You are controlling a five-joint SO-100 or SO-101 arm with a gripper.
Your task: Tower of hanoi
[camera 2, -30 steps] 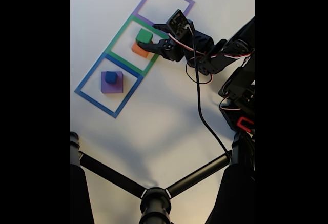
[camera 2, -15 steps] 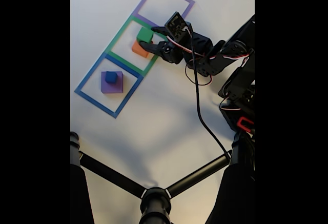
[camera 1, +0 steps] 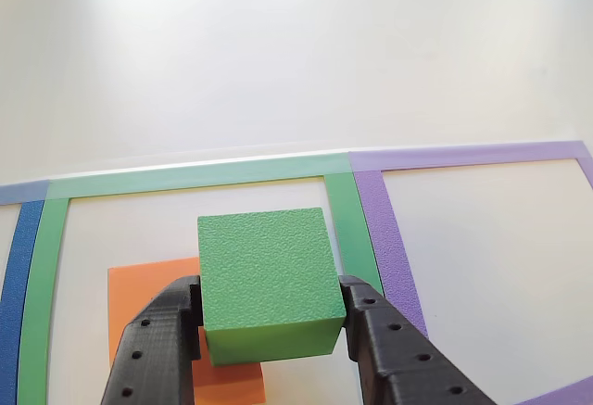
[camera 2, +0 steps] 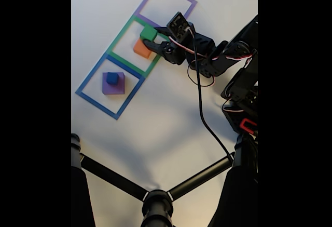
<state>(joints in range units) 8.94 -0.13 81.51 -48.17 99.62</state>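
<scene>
Black and jointed, the arm (camera 2: 218, 55) reaches in from the right of the fixed view, stretched low toward the green tape square (camera 2: 120, 34). Its gripper (camera 1: 271, 317) is closed onto the green cube (camera 1: 267, 275), one finger (camera 1: 153, 349) pressed to each side face. That cube sits over the orange block (camera 1: 153, 298) inside the green square. Farther off, the blue cube (camera 2: 112, 78) rests on the purple slab (camera 2: 113, 87) within the blue tape square (camera 2: 93, 99).
</scene>
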